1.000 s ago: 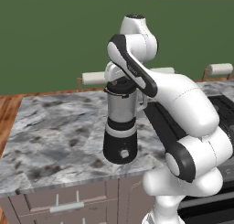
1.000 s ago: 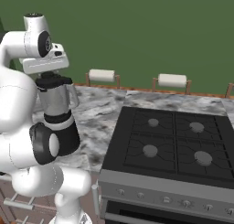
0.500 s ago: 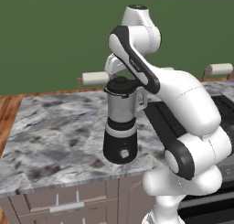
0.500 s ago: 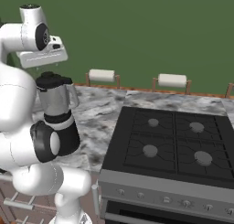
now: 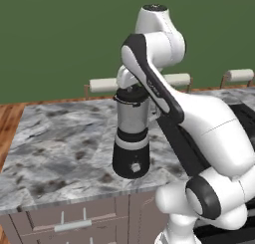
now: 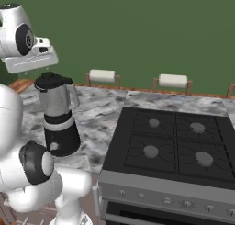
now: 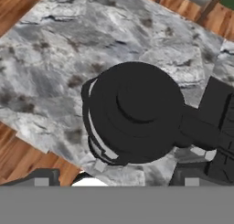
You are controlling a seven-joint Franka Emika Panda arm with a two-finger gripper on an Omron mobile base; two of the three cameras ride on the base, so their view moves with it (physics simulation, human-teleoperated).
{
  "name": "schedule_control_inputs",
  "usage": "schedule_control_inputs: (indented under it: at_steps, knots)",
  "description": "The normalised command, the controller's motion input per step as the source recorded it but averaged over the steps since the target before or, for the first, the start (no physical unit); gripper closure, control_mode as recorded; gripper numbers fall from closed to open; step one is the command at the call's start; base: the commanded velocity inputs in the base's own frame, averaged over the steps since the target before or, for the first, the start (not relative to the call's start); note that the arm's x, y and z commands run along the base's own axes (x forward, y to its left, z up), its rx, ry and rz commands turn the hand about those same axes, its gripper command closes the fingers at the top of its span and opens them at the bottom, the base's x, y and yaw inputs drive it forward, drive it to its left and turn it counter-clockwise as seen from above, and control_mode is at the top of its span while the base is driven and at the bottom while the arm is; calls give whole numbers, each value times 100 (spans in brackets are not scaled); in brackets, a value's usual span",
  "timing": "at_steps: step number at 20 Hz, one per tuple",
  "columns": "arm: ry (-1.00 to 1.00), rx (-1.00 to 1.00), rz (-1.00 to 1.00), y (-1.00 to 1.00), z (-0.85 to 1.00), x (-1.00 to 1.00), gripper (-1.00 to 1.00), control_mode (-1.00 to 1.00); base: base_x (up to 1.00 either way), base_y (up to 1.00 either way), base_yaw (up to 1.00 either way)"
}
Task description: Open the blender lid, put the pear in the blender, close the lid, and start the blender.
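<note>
The blender [image 5: 131,138] [image 6: 58,120] stands upright near the front edge of the marble counter, its white dial [image 5: 134,166] facing forward. The round black blender lid [image 7: 137,109] [image 6: 51,81] sits on top of the jar. My gripper [image 7: 116,179] hangs higher than the lid, off to the side toward me, and clear of it. It is open, its fingertips [image 7: 43,177] wide apart with nothing between them. In the hand view the jar's handle [image 7: 201,127] sticks out to the right. The pear is out of view.
A black stove [image 6: 170,146] with several burners adjoins the counter [image 5: 60,138] on the right. Three paper towel rolls [image 6: 102,75] [image 6: 173,80] stand along the back wall. Wooden floor [image 7: 23,154] lies beyond the counter's edge.
My hand has risen a little and moved back toward me. The lid has stayed on the jar and the blender has not moved.
</note>
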Motion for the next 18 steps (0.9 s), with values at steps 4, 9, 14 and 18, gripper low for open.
schedule_control_inputs:
  at_steps: [4,9,14,18]
  knots:
    - [-13,0,-34,0,-94,-100,-100,-100,0,0,0]
    - [-11,0,-49,0,-100,-92,-100,-100,0,0,0]
    - [-7,0,-57,11,-96,-38,-100,-100,0,0,0]
    - [-13,0,-53,11,-64,2,-100,-100,0,0,0]
